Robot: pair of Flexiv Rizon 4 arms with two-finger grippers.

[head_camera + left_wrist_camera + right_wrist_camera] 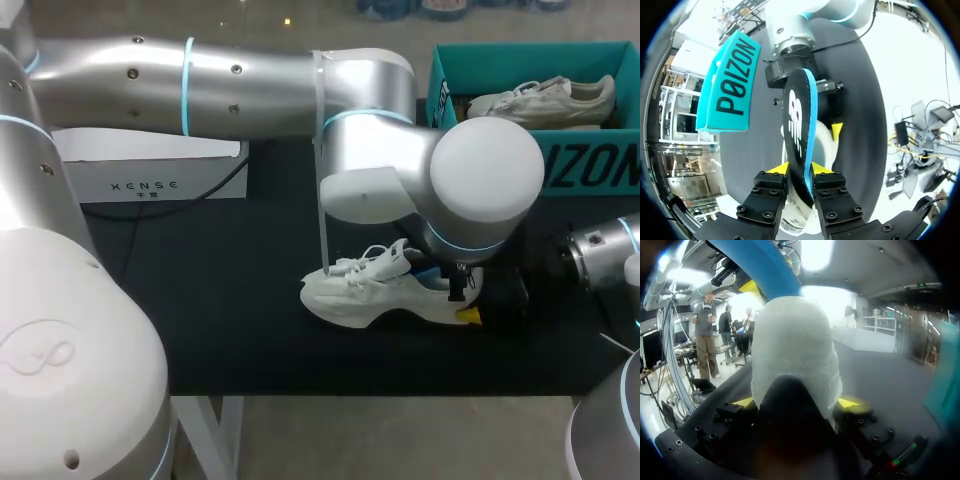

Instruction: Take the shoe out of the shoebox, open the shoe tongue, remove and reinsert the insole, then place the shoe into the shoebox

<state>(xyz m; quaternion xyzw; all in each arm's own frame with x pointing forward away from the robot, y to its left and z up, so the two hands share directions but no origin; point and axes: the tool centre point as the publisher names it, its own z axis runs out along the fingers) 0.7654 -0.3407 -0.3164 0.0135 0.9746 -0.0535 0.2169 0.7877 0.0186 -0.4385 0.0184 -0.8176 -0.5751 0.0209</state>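
A white shoe lies on the black table, toe to the left. My right gripper holds its heel: in the right wrist view the white heel fills the gap, with both yellow fingertips against its sides. My left gripper hangs over the shoe's opening, its fingers against both sides of a black insole with a blue edge that stands upright, its far end down in the shoe. The teal shoebox sits at the back right.
A second pale shoe lies inside the shoebox. At the back left stands a white box with a black cable beside it. My left arm spans the table's back half.
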